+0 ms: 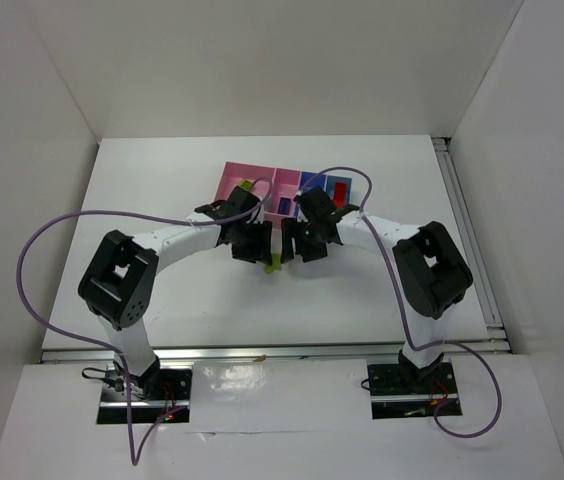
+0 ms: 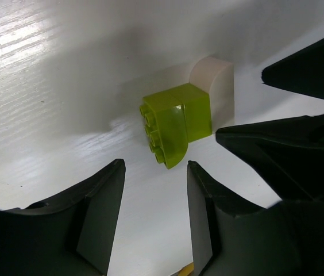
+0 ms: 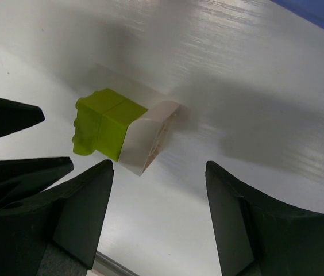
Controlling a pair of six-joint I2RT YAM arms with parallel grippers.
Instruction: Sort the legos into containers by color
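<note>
Green brick (image 2: 176, 123) and whitish brick (image 2: 216, 92) lie on the desk (image 1: 162, 180). They are pressed side to side and look joined. The green one's studs point sideways, not up. They sit about mid-desk, on the near side of the containers (image 1: 230, 178), outside every bin.

Left gripper (image 2: 153, 215): jaws apart, nothing between them. It is low over the desk, with the brick pair just ahead of the fingertips and not touching them. The green end is nearer.

Right gripper (image 3: 159, 215): jaws apart, empty. The pair is just ahead and not touched, with the whitish end nearer.

The two grippers face each other across the pair. Each wrist view catches the other's dark fingers at its edge.

The containers stand in the far half of the desk, roughly midway between the left and right edges, in a row running along the far edge.
- Wide pink bin, at the left end: a second green brick (image 1: 245, 187) inside.
- Narrow pink bin (image 1: 287, 190): a dark blue brick (image 1: 285, 208) shows at its near end.
- Blue bins, at the right end: one holds a red brick (image 1: 339, 194).

The arms cover the row's near side, so I cannot tell what else is in the bins.
</note>
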